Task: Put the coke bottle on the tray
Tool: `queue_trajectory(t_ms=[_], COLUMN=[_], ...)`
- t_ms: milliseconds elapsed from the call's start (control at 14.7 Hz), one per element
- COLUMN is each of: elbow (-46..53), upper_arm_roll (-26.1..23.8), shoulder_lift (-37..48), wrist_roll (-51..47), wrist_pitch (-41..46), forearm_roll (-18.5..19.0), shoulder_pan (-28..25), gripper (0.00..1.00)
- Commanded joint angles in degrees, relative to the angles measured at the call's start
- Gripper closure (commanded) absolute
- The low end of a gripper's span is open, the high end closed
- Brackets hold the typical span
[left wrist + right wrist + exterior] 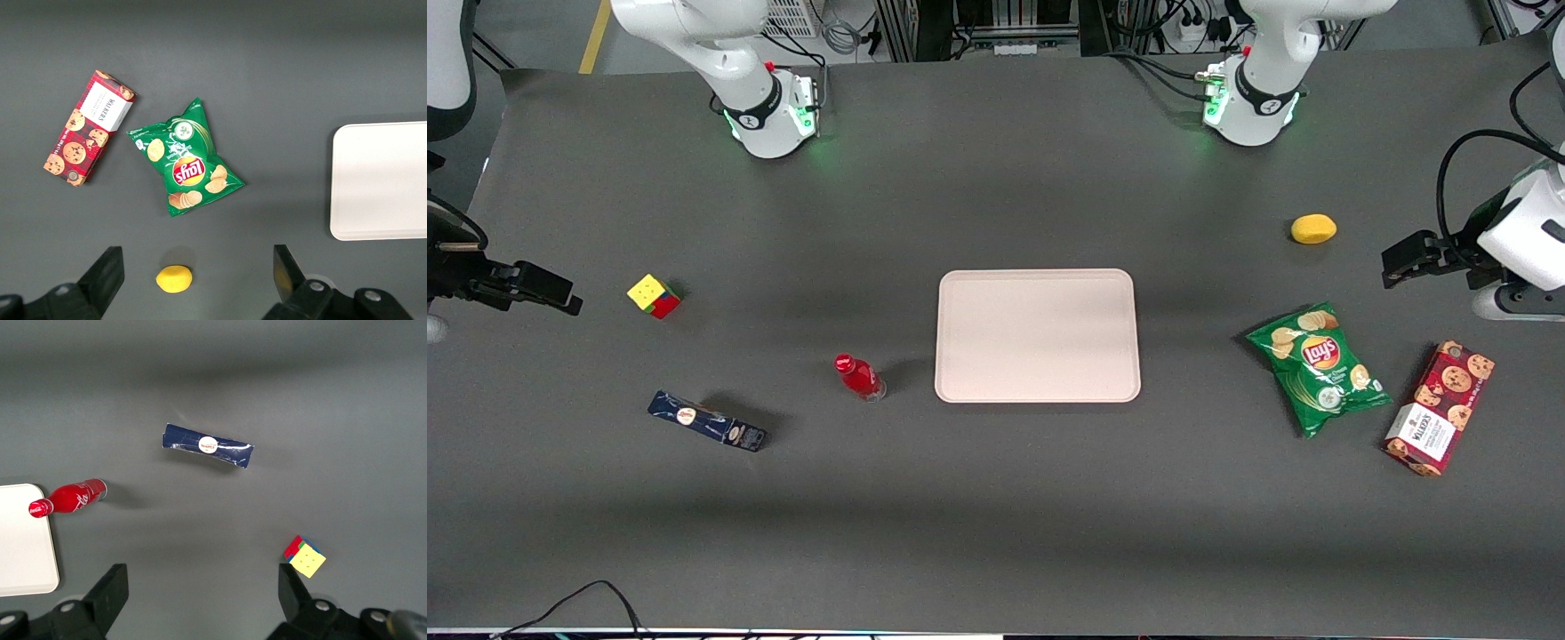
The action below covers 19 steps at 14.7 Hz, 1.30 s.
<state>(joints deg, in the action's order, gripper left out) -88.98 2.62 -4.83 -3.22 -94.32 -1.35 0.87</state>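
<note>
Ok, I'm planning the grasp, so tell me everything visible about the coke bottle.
The coke bottle is small, with a red cap, red label and clear base, and looks like plastic. It stands upright on the dark table, beside the tray but apart from it. Nothing touches it; the claw is open, far toward the working arm's end.

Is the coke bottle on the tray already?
No, the coke bottle stands on the table beside the bare tray, and the open gripper waits near the table's edge.

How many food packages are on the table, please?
2. The green chips bag and the red cookie box lie side by side toward the parked arm's end. The gripper hangs open, away from them.
</note>
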Motion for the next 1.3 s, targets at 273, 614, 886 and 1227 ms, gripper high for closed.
queue_trajectory(t_ms=[273, 614, 886, 1227], elbow=[1.53, 1.18, 1.27, 1.09], upper_arm_roll=[-0.78, -0.78, -0.78, 1.06], shoulder_lift=[-0.53, -0.27, -0.44, 0.08], wrist_roll=[0.58, 0.41, 1.11, -1.88], wrist_pitch=[1.24, 1.33, 1.33, 1.33], forearm_roll=[0.83, 0.74, 0.65, 0.47], shoulder_pan=[1.06, 0.98, 0.28, -8.22], gripper=[0.00, 0.00, 0.00, 0.00])
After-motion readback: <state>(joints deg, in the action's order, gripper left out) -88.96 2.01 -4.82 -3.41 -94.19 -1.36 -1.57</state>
